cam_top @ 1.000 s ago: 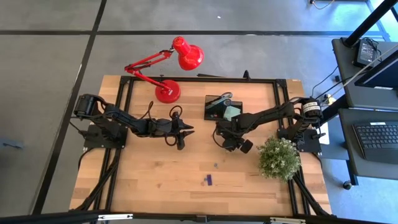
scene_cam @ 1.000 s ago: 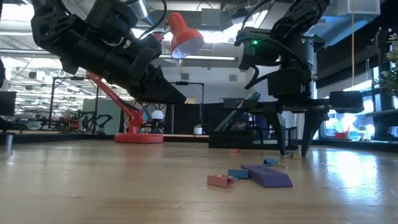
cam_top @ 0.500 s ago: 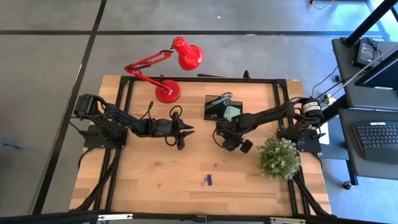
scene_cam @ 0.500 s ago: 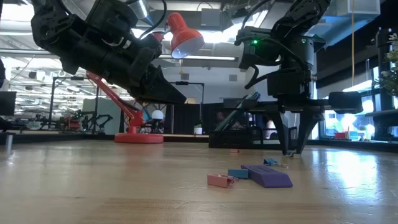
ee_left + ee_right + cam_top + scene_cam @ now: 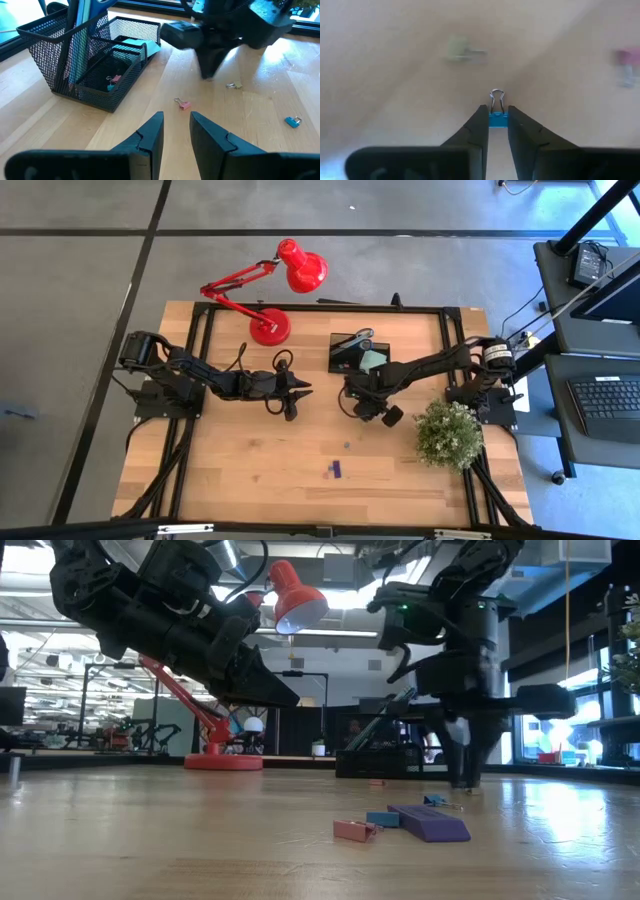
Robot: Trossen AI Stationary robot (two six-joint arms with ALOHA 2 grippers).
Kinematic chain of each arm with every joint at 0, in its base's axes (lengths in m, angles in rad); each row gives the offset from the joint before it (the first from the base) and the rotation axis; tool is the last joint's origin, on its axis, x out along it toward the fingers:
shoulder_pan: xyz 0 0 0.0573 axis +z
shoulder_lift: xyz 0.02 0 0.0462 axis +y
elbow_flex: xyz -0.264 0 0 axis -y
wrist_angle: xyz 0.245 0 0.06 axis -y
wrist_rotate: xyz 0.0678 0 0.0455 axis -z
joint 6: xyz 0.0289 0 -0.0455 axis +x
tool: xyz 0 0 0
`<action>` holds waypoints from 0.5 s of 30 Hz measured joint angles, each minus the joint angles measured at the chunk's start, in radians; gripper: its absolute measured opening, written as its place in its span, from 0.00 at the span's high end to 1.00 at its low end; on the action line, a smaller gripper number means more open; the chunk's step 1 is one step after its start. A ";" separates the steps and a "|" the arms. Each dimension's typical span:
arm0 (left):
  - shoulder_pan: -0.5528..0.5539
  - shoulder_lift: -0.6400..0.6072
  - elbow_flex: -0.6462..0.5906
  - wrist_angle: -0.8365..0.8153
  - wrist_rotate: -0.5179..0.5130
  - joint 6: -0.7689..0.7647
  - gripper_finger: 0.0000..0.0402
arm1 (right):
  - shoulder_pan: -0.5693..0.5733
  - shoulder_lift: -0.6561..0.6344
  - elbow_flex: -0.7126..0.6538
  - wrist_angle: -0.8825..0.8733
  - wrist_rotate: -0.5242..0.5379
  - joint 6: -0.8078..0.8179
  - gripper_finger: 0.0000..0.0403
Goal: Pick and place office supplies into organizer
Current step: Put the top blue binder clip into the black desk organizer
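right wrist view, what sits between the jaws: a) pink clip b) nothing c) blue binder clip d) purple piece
c: the right gripper has its jaws closed against the sides of a small blue binder clip, wire loop pointing forward.

My bench (image 5: 250, 470) is pale wood inside a black metal frame (image 5: 200, 330). On it, at the upper middle of the overhead frame, stand the red desk lamp (image 5: 270, 328) and the black mesh organizer (image 5: 352, 352); a green plant (image 5: 447, 434) sits right, a purple piece (image 5: 335, 469) lower centre, with small binder clips (image 5: 184, 104) scattered near the organizer.
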 joint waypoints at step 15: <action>0.000 0.000 0.000 -0.015 0.000 0.000 0.78 | -0.119 -0.037 0.124 0.216 0.315 0.129 0.86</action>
